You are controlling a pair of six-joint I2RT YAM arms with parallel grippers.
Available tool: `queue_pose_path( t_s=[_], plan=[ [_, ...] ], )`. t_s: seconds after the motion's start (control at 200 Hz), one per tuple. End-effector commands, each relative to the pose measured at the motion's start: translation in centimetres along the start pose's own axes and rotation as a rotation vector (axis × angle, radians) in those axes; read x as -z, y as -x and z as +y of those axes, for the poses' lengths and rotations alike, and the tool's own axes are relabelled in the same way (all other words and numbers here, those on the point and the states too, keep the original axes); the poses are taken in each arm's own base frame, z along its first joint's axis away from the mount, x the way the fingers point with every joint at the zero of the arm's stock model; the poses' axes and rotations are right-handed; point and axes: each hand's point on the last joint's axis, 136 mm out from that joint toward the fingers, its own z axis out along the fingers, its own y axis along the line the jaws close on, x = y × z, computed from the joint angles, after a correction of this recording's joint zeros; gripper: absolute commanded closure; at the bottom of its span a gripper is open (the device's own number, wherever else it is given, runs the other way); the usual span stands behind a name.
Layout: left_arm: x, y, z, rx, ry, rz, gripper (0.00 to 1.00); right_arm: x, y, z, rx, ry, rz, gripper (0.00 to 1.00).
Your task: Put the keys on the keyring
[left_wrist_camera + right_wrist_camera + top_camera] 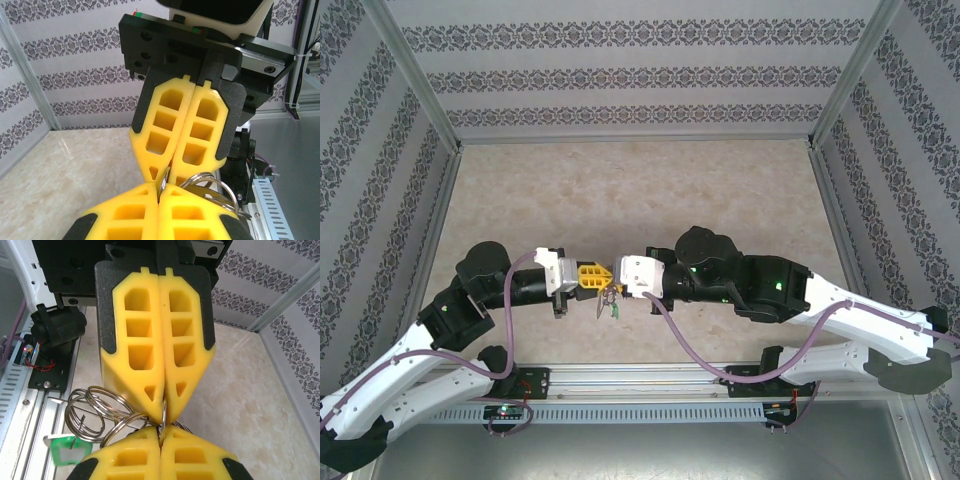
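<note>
While left claw (159,194) and right claw (160,434) both pinch keyring (95,412) tip to tip, coils dangling above green tag (67,452), we want firm grips, slow twist parting coil; key we cannot spot.

Left pincer (160,189) and right pincer (161,430) yellow; rings (92,412) silver, tag (65,452) green, table (620,190) beige-marbled.
</note>
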Motion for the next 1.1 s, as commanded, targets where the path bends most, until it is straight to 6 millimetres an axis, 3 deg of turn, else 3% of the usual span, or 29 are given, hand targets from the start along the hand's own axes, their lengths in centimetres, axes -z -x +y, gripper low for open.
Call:
queue_pose_path(
  t_s=[0.0, 0.075, 0.175, 0.29, 0.325, 0.375, 0.55, 0.679, 0.759, 0.974, 1.099],
  plan=[
    [0.1, 1.2, 0.2, -0.056, 0.005, 0.004, 0.97, -0.5, -0.5, -1.1, 0.019, -0.045, 0.038, 1.00],
    [-0.1, -0.7, 0.8, -0.070, 0.024, 0.109, 0.88, -0.5, -1.2, -1.5, 0.040, -0.057, 0.103, 1.00],
    [-0.3, -2.3, 1.2, -0.090, 0.027, 0.204, 0.86, -1.0, -1.9, -1.5, 0.068, -0.049, 0.175, 1.00],
    [-0.4, -3.4, 1.7, -0.109, 0.035, 0.269, 0.92, -1.4, -2.4, -1.8, 0.095, -0.056, 0.234, 1.00],
    [-0.4, -3.7, 1.8, -0.110, 0.038, 0.282, 1.00, -1.5, -2.4, -1.8, 0.103, -0.059, 0.248, 1.00],
    [-0.4, -3.7, 1.7, -0.114, 0.034, 0.280, 1.00, -1.6, -2.4, -1.9, 0.111, -0.056, 0.258, 1.00],
    [-0.2, -1.8, 1.3, -0.108, 0.044, 0.156, 1.00, -1.4, -1.4, -1.5, 0.099, -0.045, 0.205, 1.00],
    [0.4, 0.9, 0.7, -0.090, 0.048, -0.004, 1.00, -1.3, -0.9, -1.0, 0.046, -0.040, 0.125, 0.81],
    [0.7, 2.1, 0.4, -0.079, 0.044, -0.073, 1.00, -1.2, -0.6, -0.8, 0.011, -0.034, 0.076, 0.76],
    [1.2, 4.2, -0.3, -0.065, 0.013, -0.187, 1.00, -1.2, -0.5, -0.6, -0.023, -0.027, 0.035, 0.81],
    [1.1, 4.3, -0.4, -0.056, 0.002, -0.194, 1.00, -0.8, 0.1, -0.8, -0.023, -0.031, -0.005, 0.90]
  ],
)
